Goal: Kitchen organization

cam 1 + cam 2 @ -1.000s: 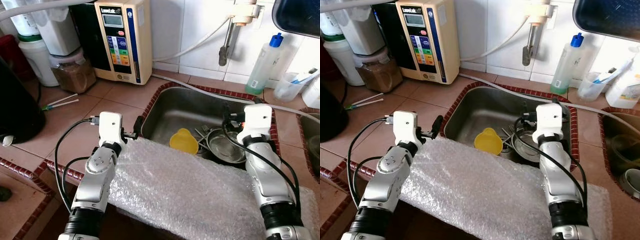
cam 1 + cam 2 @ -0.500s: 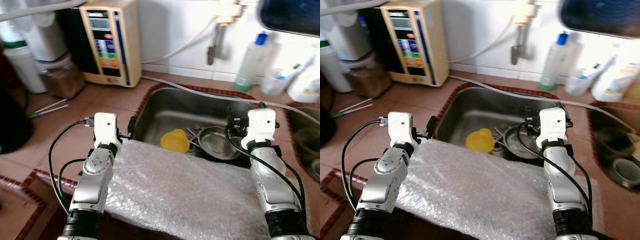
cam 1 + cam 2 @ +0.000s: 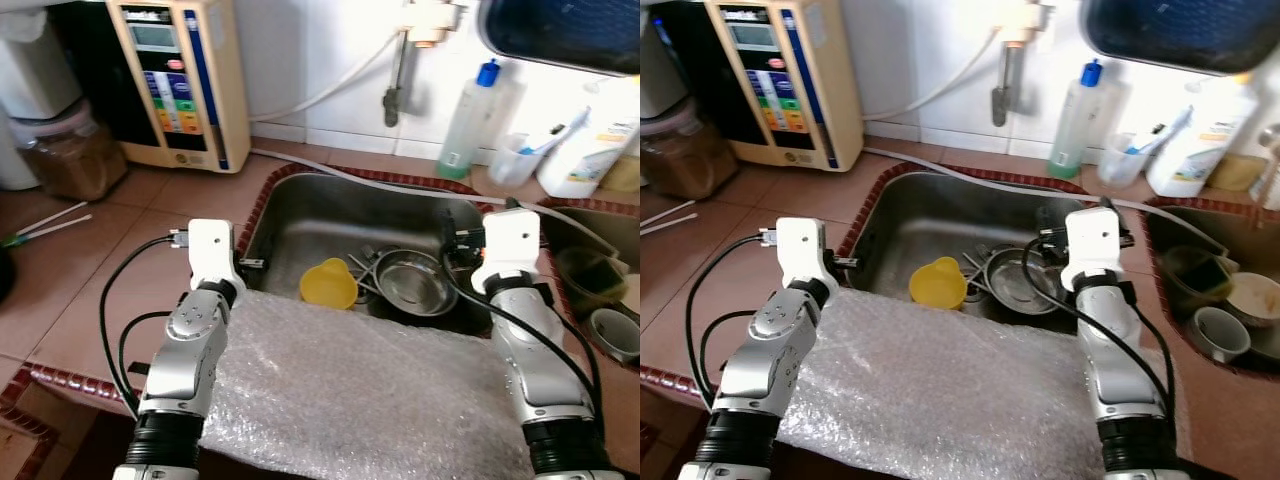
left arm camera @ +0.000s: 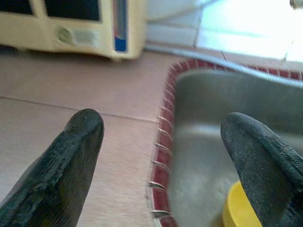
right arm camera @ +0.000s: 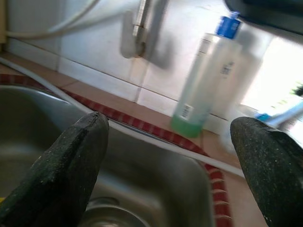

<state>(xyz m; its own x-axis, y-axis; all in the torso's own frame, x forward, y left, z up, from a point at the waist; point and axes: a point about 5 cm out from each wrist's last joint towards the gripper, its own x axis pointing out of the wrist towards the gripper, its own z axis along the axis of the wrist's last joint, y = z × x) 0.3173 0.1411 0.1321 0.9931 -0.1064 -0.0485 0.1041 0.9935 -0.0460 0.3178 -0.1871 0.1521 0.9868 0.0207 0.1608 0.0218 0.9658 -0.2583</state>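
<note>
Terracotta-tiled counter point(image 3: 95, 290) edged with a dark red glazed border point(image 3: 70, 381). White glossy tiled wall point(image 3: 330, 50) behind, at 12 o'clock. Recessed stainless-steel sink basin point(image 3: 330, 225) at centre, rimmed with the same red border. Second basin point(image 3: 1240, 225) at 3 o'clock. Metal tap pipe point(image 3: 396, 75) mounted on the wall above the sink, fed by a white hose point(image 3: 330, 90) running to 10 o'clock. Cream wall-side water-filter unit with coloured buttons point(image 3: 180, 80) at 11 o'clock. Dark framed panel point(image 3: 560, 30) at 1 o'clock. Sheet of clear bubble wrap point(image 3: 360, 400) draped over the counter's front edge at 6 o'clock. Strong daylight from 2 o'clock, washing out the tiles there.
</note>
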